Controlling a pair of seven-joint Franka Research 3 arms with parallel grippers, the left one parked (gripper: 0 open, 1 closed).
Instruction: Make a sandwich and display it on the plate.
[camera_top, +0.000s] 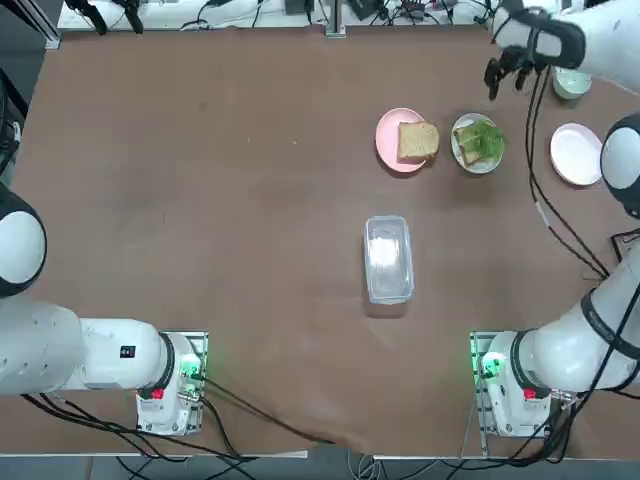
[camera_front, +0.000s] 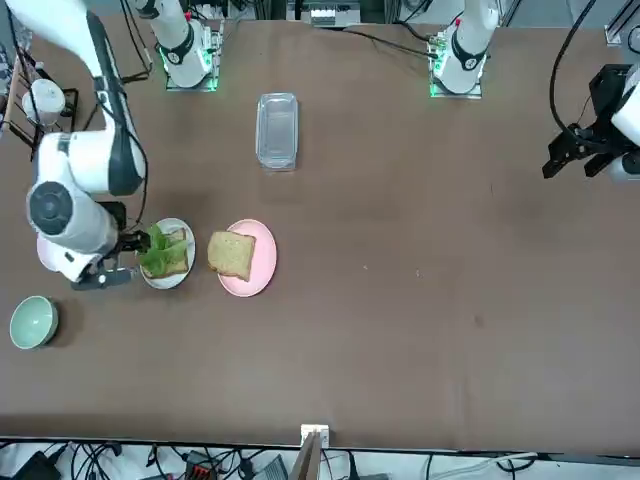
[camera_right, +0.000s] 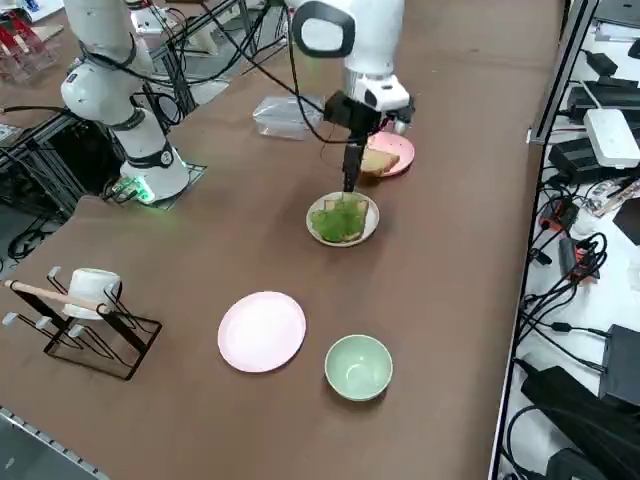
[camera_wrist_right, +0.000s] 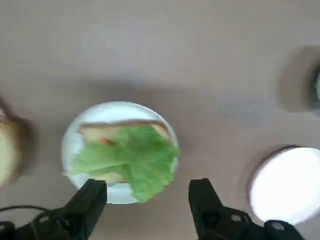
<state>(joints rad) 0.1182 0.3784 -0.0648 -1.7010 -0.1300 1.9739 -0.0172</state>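
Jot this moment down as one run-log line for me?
right gripper: open, above lettuce | lettuce: on bread, white plate | second slice: on pink plate

So the white plate (camera_top: 461, 155) has a bread slice (camera_wrist_right: 118, 131) lying flat on it, ruffly green lettuce (camera_wrist_right: 132, 157) draped on top.

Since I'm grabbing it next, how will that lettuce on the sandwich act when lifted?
The lettuce looks thin and frilly, so it should flop. It's probably light and easily torn. Its edges overhang the bread and nothing covers it, so it may slide off if bumped.
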